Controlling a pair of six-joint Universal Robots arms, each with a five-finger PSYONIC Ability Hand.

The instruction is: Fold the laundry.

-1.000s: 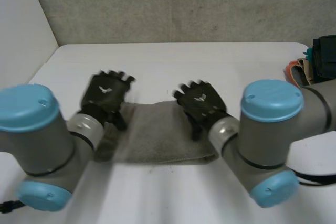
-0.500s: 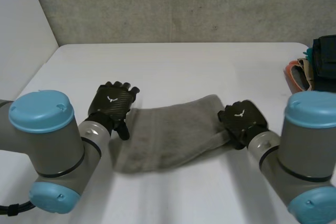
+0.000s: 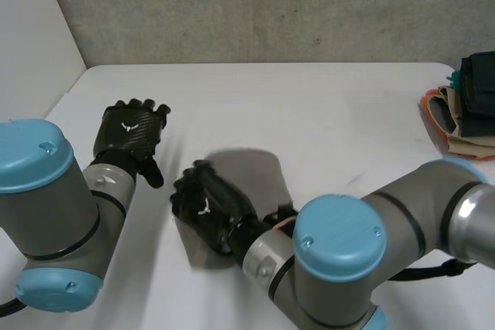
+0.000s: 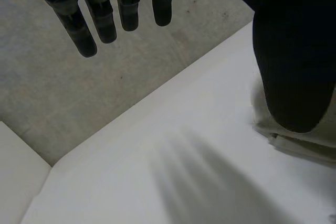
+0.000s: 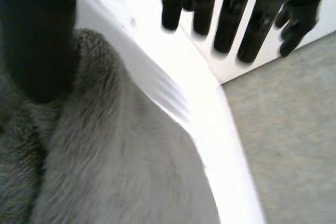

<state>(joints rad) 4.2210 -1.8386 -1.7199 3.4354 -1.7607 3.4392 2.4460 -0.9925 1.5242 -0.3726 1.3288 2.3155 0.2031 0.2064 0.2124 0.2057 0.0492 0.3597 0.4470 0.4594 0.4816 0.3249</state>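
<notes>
Grey towel (image 3: 255, 175) lay folded over near table (image 3: 309, 106) centre. Right hand (image 3: 204, 206) was over its eight-o'clock end, fingers straight, gripping nothing. Left hand (image 3: 128, 130) was at towel's ten o'clock, fingers straight and empty, over bare table. Clothes pile (image 3: 464, 110) sat at table's three-o'clock edge.

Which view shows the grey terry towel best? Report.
Head view: the grey terry towel lies on the white table, its outline clear around the right hand on it. Right wrist view gives its pile close up; left wrist view a pale cloth edge, possibly it.
</notes>
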